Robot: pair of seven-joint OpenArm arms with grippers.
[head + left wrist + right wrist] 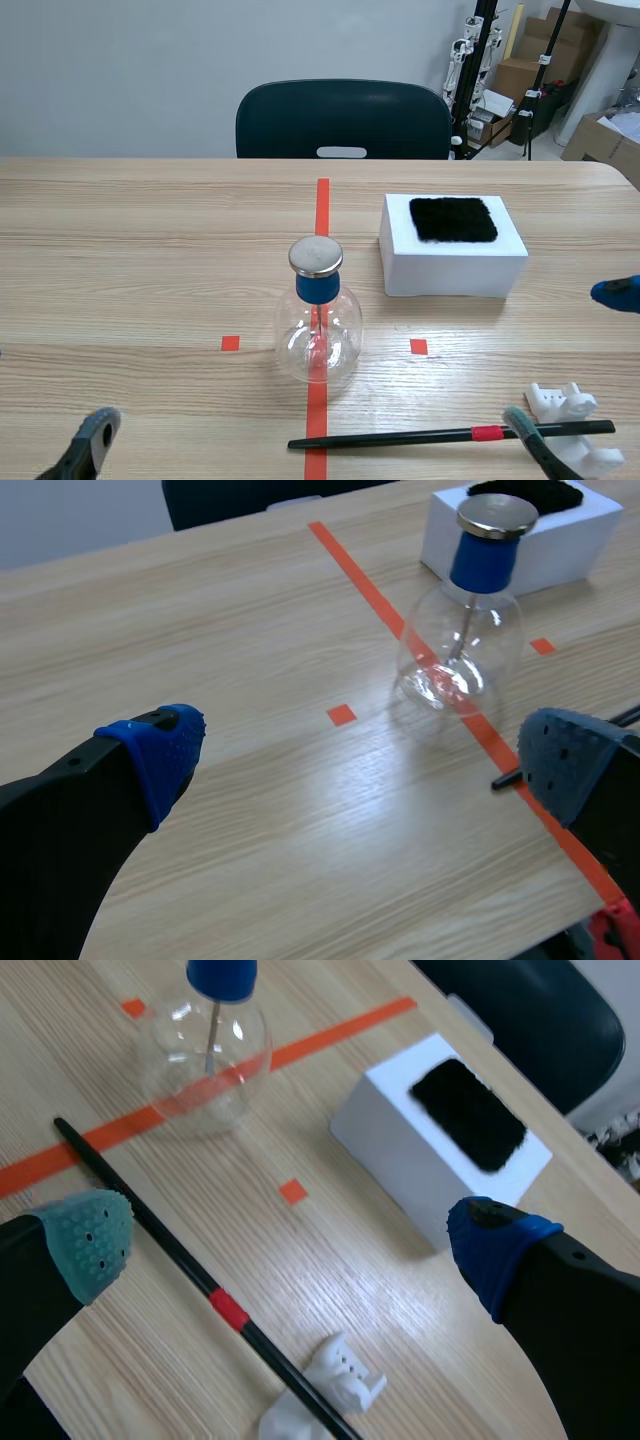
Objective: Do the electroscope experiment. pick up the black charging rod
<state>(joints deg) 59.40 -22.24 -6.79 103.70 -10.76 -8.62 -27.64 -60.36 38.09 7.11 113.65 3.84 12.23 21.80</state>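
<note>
At the right gripper (290, 1250): spread wide, pinching nothing, poised over the black charging rod (150, 1225). Lies flat on the table (120, 260), at 5 o'clock from the glass flask (318, 330), one end on a white stand (560, 400), partly crossed by a finger. At the left gripper (365, 755): spread too, largely cut off at 8 o'clock from the flask

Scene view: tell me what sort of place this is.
Likely a robotics lab or test room: a wooden table marked with orange tape, a glass flask set up for an experiment, and cardboard boxes and equipment stands behind the chair.
</note>
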